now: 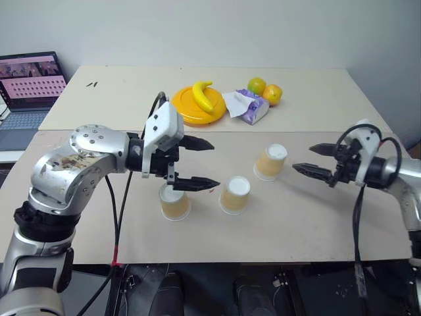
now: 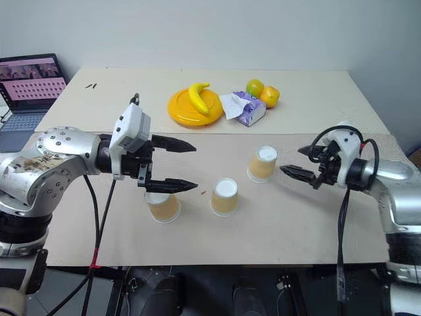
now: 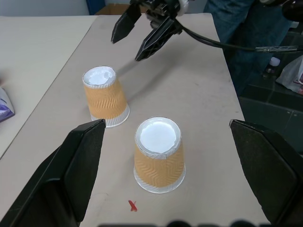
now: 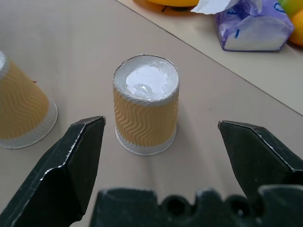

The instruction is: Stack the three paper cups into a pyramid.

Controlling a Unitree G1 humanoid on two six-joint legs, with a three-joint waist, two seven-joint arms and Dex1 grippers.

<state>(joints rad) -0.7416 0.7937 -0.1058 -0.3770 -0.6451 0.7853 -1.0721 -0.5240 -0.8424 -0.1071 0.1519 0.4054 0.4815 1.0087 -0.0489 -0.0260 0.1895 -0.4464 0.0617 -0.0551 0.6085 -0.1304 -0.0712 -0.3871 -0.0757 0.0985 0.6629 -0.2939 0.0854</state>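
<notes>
Three paper cups stand upside down and apart on the tan table, white bottoms up. The left cup point(image 1: 175, 204) sits just under the lower finger of my left gripper point(image 1: 214, 164), which hovers open and points right with nothing between its fingers. The middle cup point(image 1: 235, 195) stands to the right of that gripper. The right cup point(image 1: 270, 162) stands farther back, and my right gripper point(image 1: 302, 158) is open just to its right, pointing at it without touching. In the right wrist view this cup point(image 4: 146, 104) stands between the spread fingers, a little ahead of them.
At the back are a yellow plate point(image 1: 186, 108) with a banana point(image 1: 203, 95), a purple tissue pack point(image 1: 250, 106) and a green fruit and an orange. A laptop point(image 1: 29, 89) stands at the far left. A person in jeans point(image 3: 236, 28) stands beyond the table's right end.
</notes>
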